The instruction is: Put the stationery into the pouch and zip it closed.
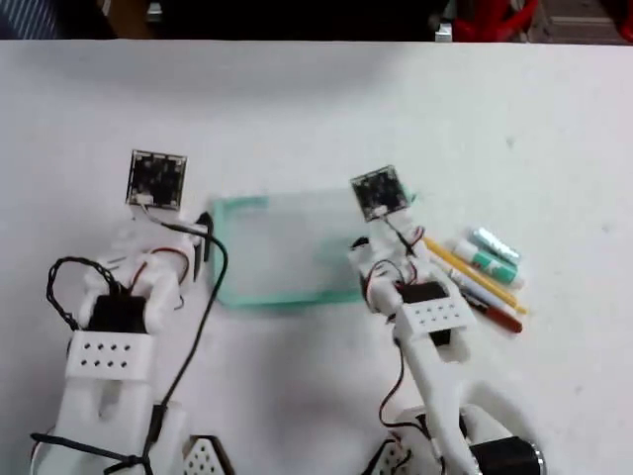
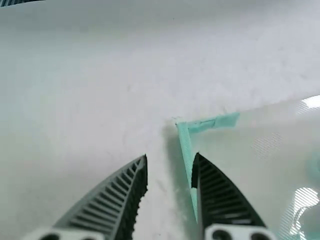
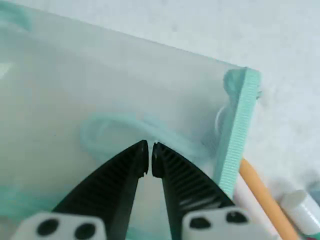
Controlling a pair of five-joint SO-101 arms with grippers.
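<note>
My left pincer (image 2: 170, 157) apart astride pouch (image 2: 260, 150) edge, right pincer (image 3: 150, 147) together above it; I'd clamp the edge before loading stationery (image 1: 488, 265).

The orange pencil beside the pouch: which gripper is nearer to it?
Right. The right gripper is over the end of the pouch that lies next to the orange pencil. The left gripper is at the pouch's opposite edge, far from the pencil.

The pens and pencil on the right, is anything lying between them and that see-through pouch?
Nothing lies on the white table between them. The yellow pencil rests right beside the green edge of the translucent plastic pouch, the other pens just beyond. The right arm's fingers hang over that end. Whether it's open is unclear.
</note>
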